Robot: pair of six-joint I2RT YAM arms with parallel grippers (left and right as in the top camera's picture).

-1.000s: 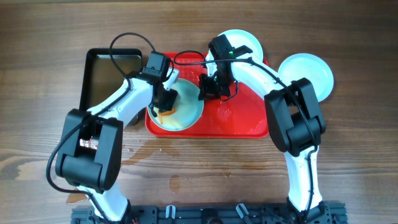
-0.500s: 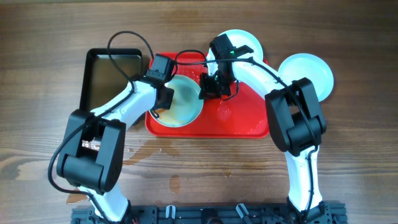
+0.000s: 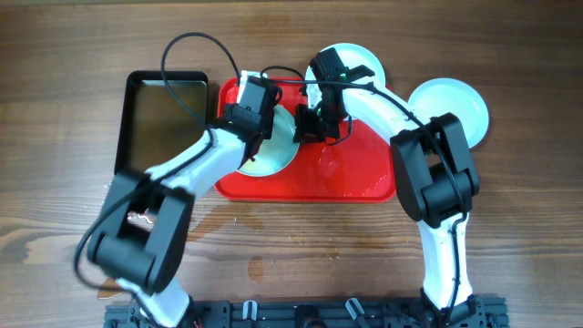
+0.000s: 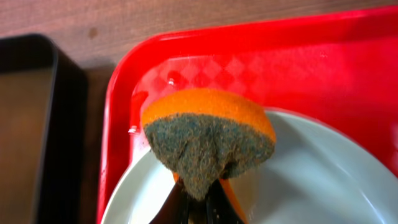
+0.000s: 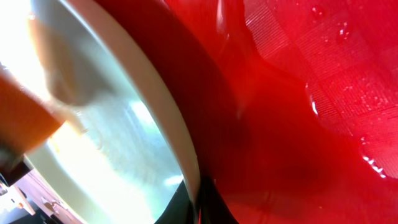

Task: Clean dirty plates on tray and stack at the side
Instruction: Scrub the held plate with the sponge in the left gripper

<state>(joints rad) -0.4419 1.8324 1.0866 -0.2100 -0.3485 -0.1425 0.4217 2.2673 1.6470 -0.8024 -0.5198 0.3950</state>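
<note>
Three round pale mint-white plates show: one tilted plate on the large rectangular red plastic tray, one at its far edge, one on the wooden tabletop beside it. One orange sponge with a grey scouring face is pinched in the left claw over the tilted plate. The right claw pinches that plate's rim. One black rectangular tray lies left. Sponge pressure could lever the wet rim free, probably dropping the plate.

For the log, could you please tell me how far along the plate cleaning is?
Done: the side plate lies beside the tray, seemingly clean. In hand: the right gripper holds the middle plate by its rim while the left gripper holds the sponge above it. Left: the far plate, then stacking.
</note>
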